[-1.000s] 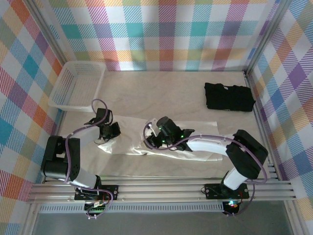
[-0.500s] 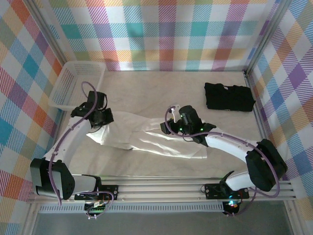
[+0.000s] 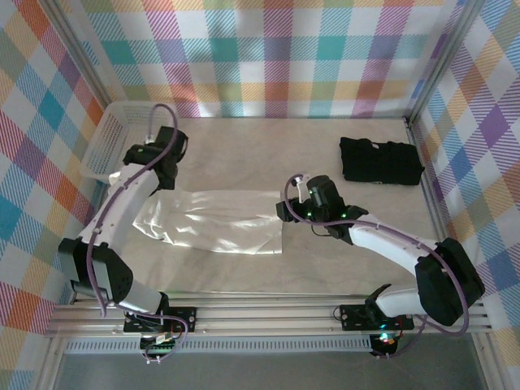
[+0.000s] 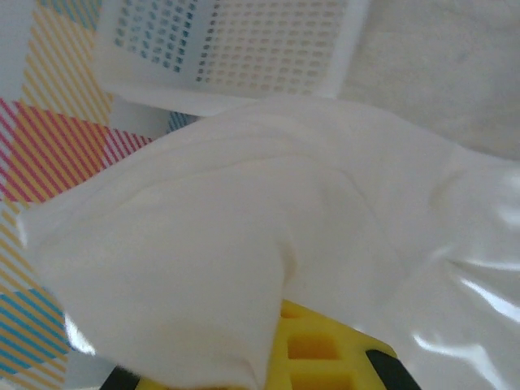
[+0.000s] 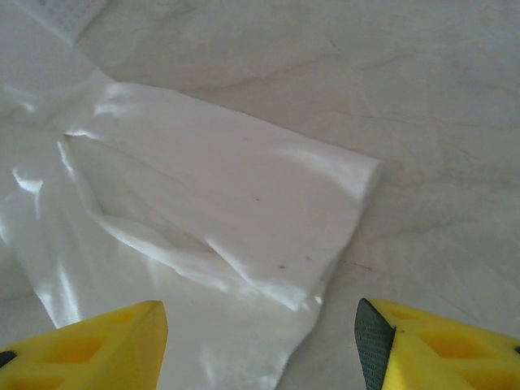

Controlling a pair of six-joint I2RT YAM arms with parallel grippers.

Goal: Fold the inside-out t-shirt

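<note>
Both arms had swung up-frame: left end effector (image 3: pixel 161 172), pinching the t-shirt (image 3: pixel 213 226), neared the basket (image 3: pixel 110 140) at upper left; right end effector (image 3: pixel 284 211) stood spread beside its edge.

Top view looks down — wrist cameras share the t-shirt (image 3: pixel 213 224) close-up.

Table (image 3: pixel 244 154) with t-shirt (image 3: pixel 211 223), basket (image 3: pixel 110 134), black garment (image 3: pixel 380 161)
</note>
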